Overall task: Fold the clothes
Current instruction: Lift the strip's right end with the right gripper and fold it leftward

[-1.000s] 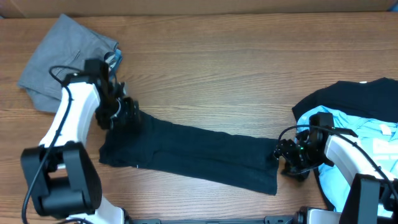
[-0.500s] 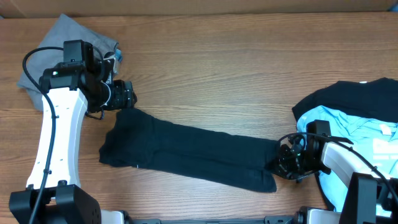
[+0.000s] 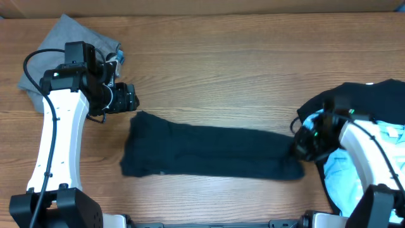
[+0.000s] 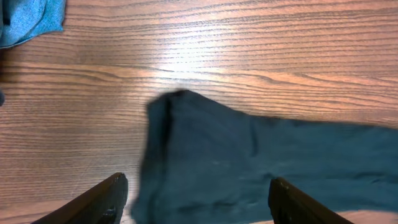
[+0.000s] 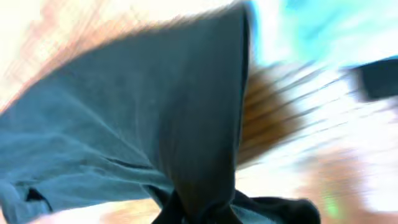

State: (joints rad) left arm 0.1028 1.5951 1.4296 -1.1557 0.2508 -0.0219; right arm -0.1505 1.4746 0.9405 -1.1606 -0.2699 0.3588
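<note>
Dark navy trousers (image 3: pixel 209 151) lie stretched in a long band across the front of the table. My right gripper (image 3: pixel 302 147) is shut on their right end; in the blurred right wrist view the dark cloth (image 5: pixel 155 112) bunches up between the jaws of the gripper (image 5: pixel 199 214). My left gripper (image 3: pixel 130 99) hovers open just beyond the trousers' left end, touching nothing. In the left wrist view its fingers (image 4: pixel 106 199) stand wide apart over the trousers (image 4: pixel 249 155), with the gripper (image 4: pixel 198 186) empty.
A folded grey garment (image 3: pixel 63 57) lies at the back left; its corner (image 4: pixel 31 18) shows in the left wrist view. A pile of black and light blue clothes (image 3: pixel 373 114) sits at the right edge, behind my right arm.
My right gripper shut on the trousers' right end and dragged them rightward, straightening them. The left gripper let go of the left end, lifted away and has since held still.
</note>
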